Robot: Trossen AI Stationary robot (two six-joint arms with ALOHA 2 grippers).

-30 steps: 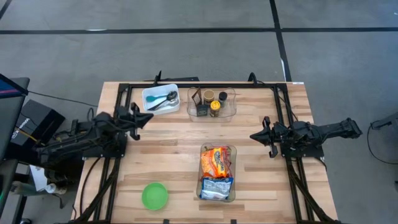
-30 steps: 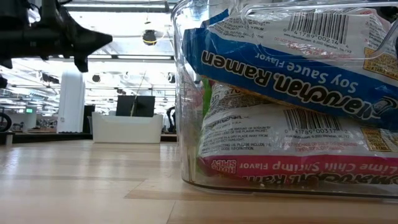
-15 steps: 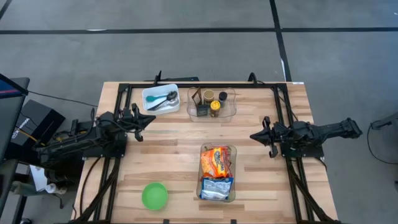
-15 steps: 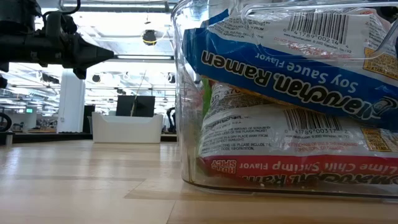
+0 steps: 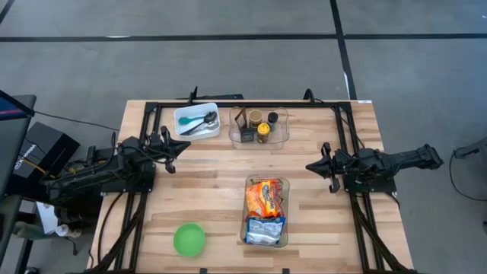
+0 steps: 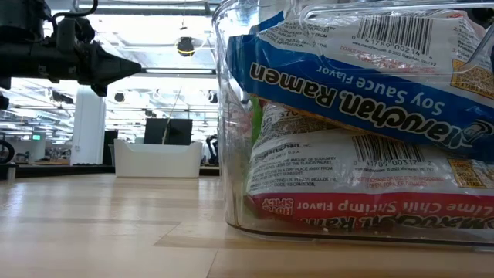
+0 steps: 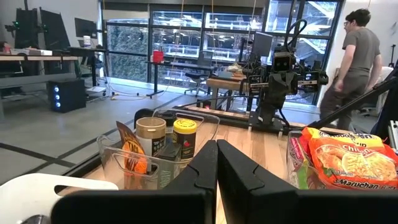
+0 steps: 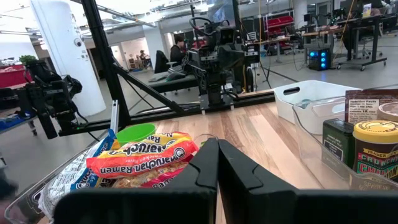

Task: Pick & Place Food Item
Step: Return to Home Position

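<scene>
Left gripper and right gripper pinched shut, empty. I see spoon binned near left gripper, noodles between both. Only homing remains, I reckon.

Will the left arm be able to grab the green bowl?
Probably yes. The left gripper hangs shut over the table, and the green bowl stands on the same half of the table, with nothing between them. It would have to open first.
</scene>
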